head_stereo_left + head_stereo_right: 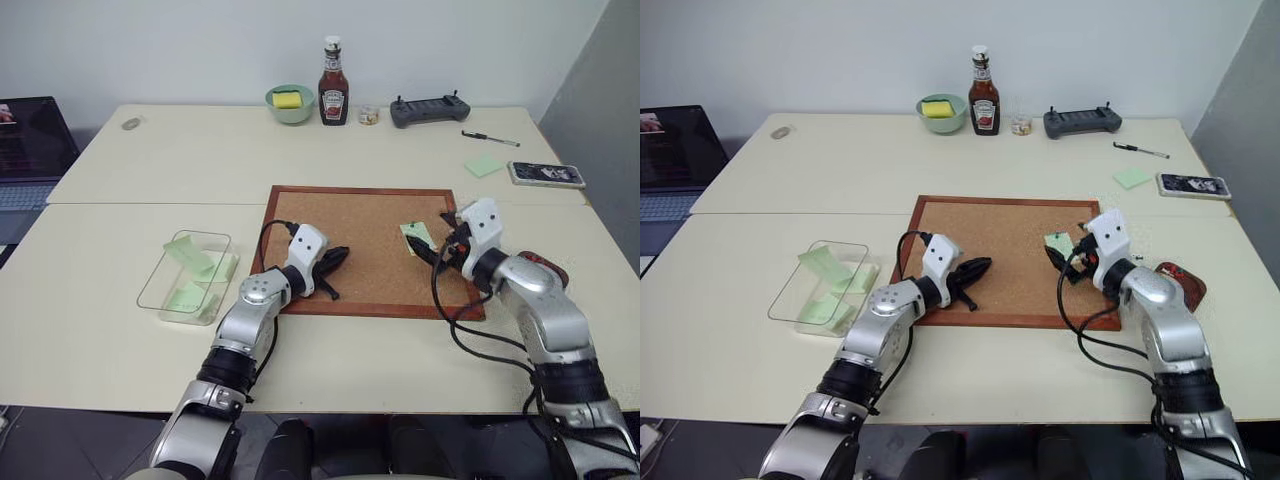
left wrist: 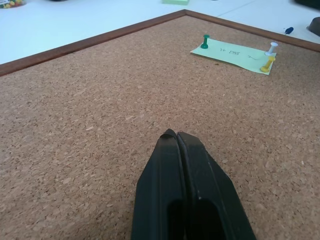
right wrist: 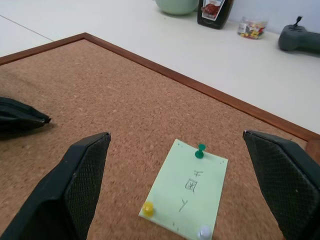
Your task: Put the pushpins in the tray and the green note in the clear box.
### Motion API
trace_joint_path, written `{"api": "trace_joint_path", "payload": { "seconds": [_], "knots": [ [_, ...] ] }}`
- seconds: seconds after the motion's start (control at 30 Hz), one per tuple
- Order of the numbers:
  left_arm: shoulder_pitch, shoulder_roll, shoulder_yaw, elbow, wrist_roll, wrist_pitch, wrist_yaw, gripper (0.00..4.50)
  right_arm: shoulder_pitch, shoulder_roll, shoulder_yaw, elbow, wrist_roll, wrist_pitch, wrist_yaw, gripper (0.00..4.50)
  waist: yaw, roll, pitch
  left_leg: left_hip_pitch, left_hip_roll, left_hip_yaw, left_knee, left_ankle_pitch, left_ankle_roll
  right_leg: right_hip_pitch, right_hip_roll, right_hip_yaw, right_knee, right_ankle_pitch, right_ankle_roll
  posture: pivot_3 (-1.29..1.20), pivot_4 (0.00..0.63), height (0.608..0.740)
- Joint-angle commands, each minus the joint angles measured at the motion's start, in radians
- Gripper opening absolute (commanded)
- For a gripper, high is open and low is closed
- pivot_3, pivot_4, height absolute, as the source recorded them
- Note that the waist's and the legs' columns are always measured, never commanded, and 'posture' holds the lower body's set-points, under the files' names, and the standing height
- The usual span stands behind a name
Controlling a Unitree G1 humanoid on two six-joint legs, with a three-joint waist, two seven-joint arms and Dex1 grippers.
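Note:
The green note (image 3: 187, 197) lies on the corkboard (image 1: 360, 215) near its right edge. Three pushpins hold it: a green one (image 3: 200, 150), a yellow one (image 3: 148, 208) and a white one (image 3: 204, 231). My right gripper (image 3: 176, 136) is open, low over the board, with its fingers on either side of the note and not touching it. My left gripper (image 2: 176, 135) is shut and empty, resting over the board's left part. The clear box (image 1: 190, 275) stands left of the board with several green slips inside. Beside my right arm shows the dark tray (image 1: 1185, 280).
Along the table's back stand a green bowl (image 1: 290, 102), a ketchup bottle (image 1: 333, 85), a small jar of pins (image 1: 369, 115) and a controller (image 1: 430, 108). A pen (image 1: 490, 138), a green sticky pad (image 1: 484, 165) and a phone (image 1: 545, 174) lie at the right. A laptop (image 1: 30, 140) sits far left.

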Motion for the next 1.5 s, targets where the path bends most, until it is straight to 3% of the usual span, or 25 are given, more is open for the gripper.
{"api": "trace_joint_path", "payload": {
  "seconds": [0.03, 0.27, 0.37, 1.07, 1.5],
  "knots": [
    [0.013, -0.009, -0.015, 0.036, 0.021, 0.024, -0.003, 0.04, -0.092, 0.024, 0.013, 0.131, -0.026, -0.023, 0.002, 4.5, 0.0, 0.0, 0.0, 0.0, 0.0, 0.0, 0.0, 0.0, 0.0, 0.0, 0.0, 0.0, 0.0, 0.0, 0.0, 0.0, 0.15, 0.74],
    [0.021, -0.01, -0.013, 0.021, 0.025, 0.033, -0.004, 0.04, -0.204, 0.055, 0.022, 0.351, -0.075, -0.102, -0.004, 4.5, 0.0, 0.001, 0.0, 0.0, 0.0, 0.0, 0.0, 0.0, 0.0, 0.0, 0.0, 0.0, 0.0, 0.0, 0.0, 0.0, 0.15, 0.74],
    [0.021, -0.01, -0.013, 0.015, 0.026, 0.036, -0.006, 0.0, -0.24, 0.067, 0.018, 0.43, -0.093, -0.125, -0.016, 4.08, -0.001, 0.001, -0.001, 0.0, 0.0, 0.0, 0.0, 0.0, 0.0, 0.0, 0.0, 0.0, 0.001, 0.0, 0.0, 0.0, 0.15, 0.74],
    [0.022, -0.013, -0.016, 0.002, 0.032, 0.049, -0.01, 0.0, -0.26, 0.06, 0.011, 0.485, -0.138, -0.184, -0.02, 0.05, -0.002, 0.001, -0.001, 0.0, 0.0, 0.0, 0.0, 0.0, 0.0, 0.0, 0.0, 0.0, 0.001, 0.0, 0.0, 0.0, 0.15, 0.74],
    [0.019, -0.013, -0.014, 0.009, 0.039, 0.053, 0.001, 0.0, -0.248, 0.073, -0.009, 0.375, -0.098, -0.138, 0.005, 0.05, -0.002, 0.001, -0.001, -0.001, 0.0, 0.0, 0.0, 0.0, 0.0, -0.001, 0.0, 0.0, 0.001, 0.0, 0.0, 0.0, 0.15, 0.74]
  ]
}}
